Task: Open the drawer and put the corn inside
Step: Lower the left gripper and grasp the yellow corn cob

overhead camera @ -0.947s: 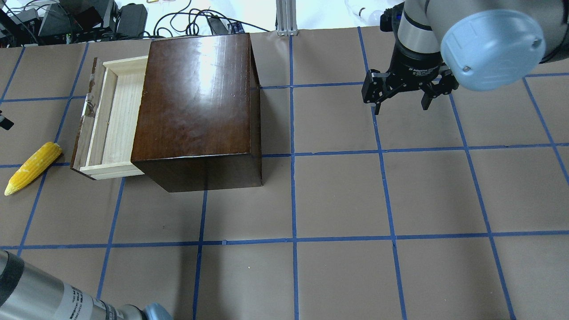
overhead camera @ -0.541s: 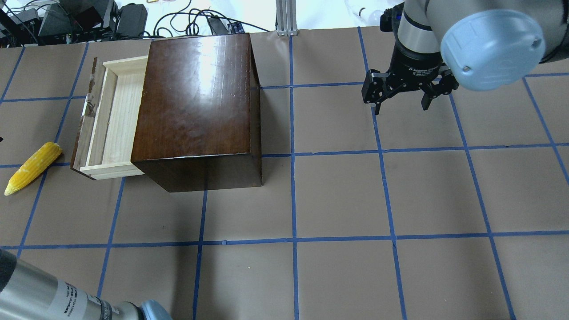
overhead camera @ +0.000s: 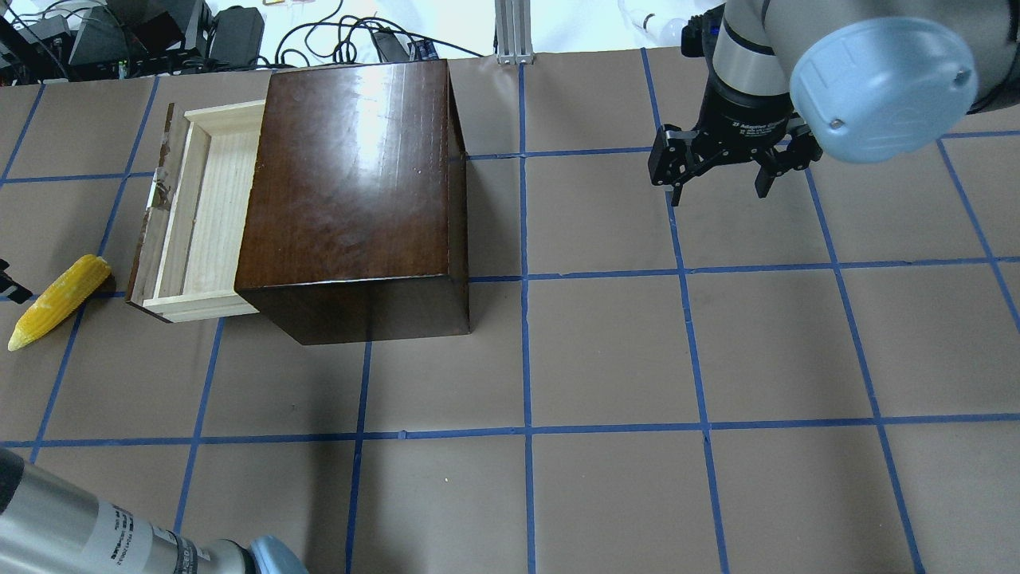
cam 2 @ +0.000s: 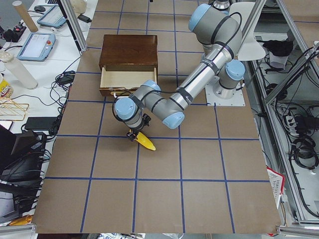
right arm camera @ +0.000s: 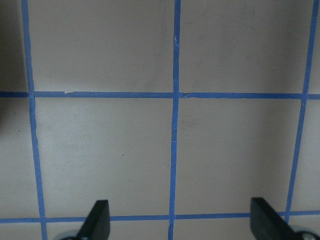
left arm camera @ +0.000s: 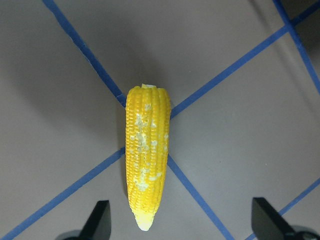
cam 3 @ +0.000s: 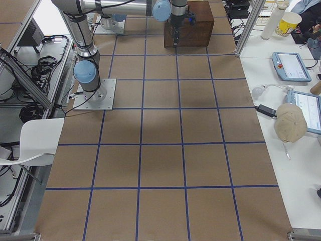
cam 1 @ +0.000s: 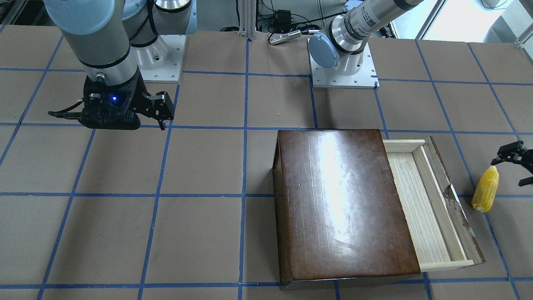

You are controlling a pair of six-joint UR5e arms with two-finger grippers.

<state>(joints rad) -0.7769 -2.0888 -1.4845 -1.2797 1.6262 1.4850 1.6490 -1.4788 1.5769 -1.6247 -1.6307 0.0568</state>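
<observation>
Holding the left claw [left arm camera: 182, 225] above the corn [left arm camera: 146, 160], fingers spread wide and gripping nothing, the tapered tip sitting between them and nearer one finger than the other. Being unable to judge from any view how much air separates those fingertips from the worktop [overhead camera: 606, 343]. Seeing the corn lying flat over a crossing of blue tape lines, thick end turned toward the drawer [overhead camera: 199, 207] and tapered tip turned toward the robot's side. Placing it just beside the robot-side end of the chipped front panel, with a narrow strip of worktop showing between the two. Finding the drawer standing pulled out of the box [overhead camera: 351, 175] toward the robot's left, pale wooden floor showing inside low rims, front panel forming the edge closest to the corn. Noting the box sitting close to the worktop's far edge, with cables running just beyond it. Hanging the right claw [overhead camera: 718, 191] well apart from the box on the robot's right, fingers likewise spread, pointing down at tape lines and holding nothing. Seeing a broad stretch of brown gridded worktop lying open between box and right claw and across the whole near half. Getting, in the left side view, several more squares of worktop stretching past the corn toward that end of the table.
</observation>
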